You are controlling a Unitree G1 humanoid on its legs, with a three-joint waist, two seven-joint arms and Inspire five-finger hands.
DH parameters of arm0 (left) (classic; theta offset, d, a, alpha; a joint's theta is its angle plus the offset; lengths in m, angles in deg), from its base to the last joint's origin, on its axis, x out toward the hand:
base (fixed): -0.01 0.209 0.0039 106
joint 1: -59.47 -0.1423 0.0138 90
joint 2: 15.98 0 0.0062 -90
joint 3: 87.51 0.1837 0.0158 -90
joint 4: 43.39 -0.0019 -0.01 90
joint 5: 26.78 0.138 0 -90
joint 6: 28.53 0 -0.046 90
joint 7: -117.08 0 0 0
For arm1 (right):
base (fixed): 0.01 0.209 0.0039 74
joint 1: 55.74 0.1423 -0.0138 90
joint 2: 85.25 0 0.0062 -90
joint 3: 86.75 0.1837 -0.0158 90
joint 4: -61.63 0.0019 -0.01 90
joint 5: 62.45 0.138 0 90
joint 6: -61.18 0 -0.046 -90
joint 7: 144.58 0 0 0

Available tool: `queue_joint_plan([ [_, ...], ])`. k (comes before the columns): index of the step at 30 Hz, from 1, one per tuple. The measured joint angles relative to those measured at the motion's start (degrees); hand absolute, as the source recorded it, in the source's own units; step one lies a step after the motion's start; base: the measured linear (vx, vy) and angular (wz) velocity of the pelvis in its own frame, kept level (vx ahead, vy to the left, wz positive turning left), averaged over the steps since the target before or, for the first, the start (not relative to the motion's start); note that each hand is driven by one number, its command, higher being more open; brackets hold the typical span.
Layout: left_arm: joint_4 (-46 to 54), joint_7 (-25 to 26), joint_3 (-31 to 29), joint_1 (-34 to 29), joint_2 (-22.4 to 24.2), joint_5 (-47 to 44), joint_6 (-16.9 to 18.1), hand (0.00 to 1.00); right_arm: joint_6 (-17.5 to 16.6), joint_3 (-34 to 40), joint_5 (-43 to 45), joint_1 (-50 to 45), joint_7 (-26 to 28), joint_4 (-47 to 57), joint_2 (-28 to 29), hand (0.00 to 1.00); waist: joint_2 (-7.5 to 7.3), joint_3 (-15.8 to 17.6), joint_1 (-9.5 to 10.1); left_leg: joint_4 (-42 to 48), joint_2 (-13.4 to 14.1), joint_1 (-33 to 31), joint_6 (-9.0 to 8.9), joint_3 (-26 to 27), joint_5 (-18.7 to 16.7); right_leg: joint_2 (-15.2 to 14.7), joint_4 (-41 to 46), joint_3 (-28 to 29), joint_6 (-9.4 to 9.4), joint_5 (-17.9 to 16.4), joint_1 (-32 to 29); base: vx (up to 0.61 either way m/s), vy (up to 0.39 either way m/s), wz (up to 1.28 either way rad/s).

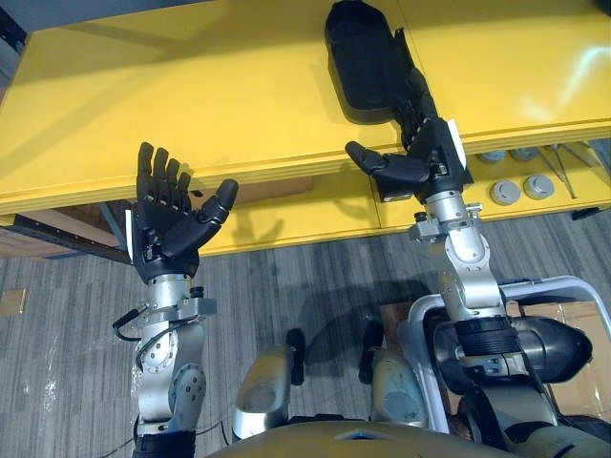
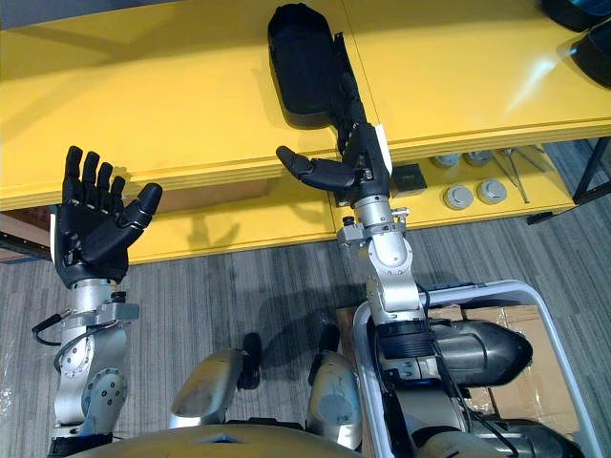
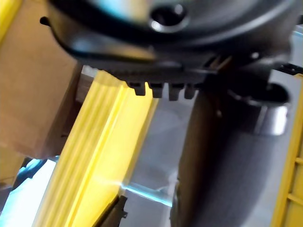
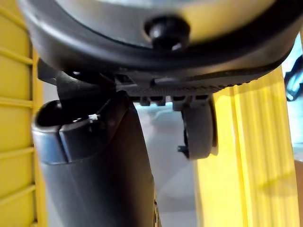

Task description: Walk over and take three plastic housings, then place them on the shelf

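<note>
Yellow is the shelf (image 1: pixel 239 95) in front of the robot, with an upper board overhanging a lower one. We count one black plastic housing (image 1: pixel 363 57) on the upper board, its long axis running away from the robot. We count four round grey discs (image 1: pixel 504 192) on the lower board (two rows of two), right of the right arm, with one small dark square part (image 2: pixel 409 175) near them. Two further dark shapes (image 2: pixel 597 57) lie at the far right of the upper board; we cannot tell what they are.

Right hand (image 1: pixel 434 153): raised to the shelf's front edge. Its fingers (image 2: pixel 348 95) are straight and together, laid along the housing's right side and touching it. The thumb is spread wide to the left. Nothing is clamped.

Left hand (image 1: pixel 162 215): upright before the shelf edge, well apart from the housing. Its fingers are straight and slightly apart, the thumb angled out, and it holds nothing.

One pale grey plastic bin stands on the grey carpet floor (image 1: pixel 286 286) at lower right.
</note>
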Motion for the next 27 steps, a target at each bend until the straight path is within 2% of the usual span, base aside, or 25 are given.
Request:
queue_joint_plan([
  [5, 0.01, -0.01, -0.19, 0.0, 0.02, 0.01, -0.04, 1.0, 0.22, -0.48, 0.0, 1.7, -0.12, -0.94, -0.74, 1.0, 0.36, 1.02, -0.07, -0.2, -0.25, 0.24, -0.14, -0.32, 0.35, -0.44, 1.2, -0.23, -0.04, -0.59, -0.14, -0.02, 0.007, 0.04],
  [27, 0.0, -0.39, -0.26, -0.02, 0.05, -0.01, -0.09, 1.0, -0.33, 0.67, 1.08, 8.56, 1.11, -9.47, -2.9, 1.0, 1.07, 1.64, 0.01, -2.03, -0.91, 1.07, -0.34, -0.98, 1.8, -1.45, 2.89, -1.1, -0.58, -1.34, -0.34, -0.01, 0.003, 0.02],
])
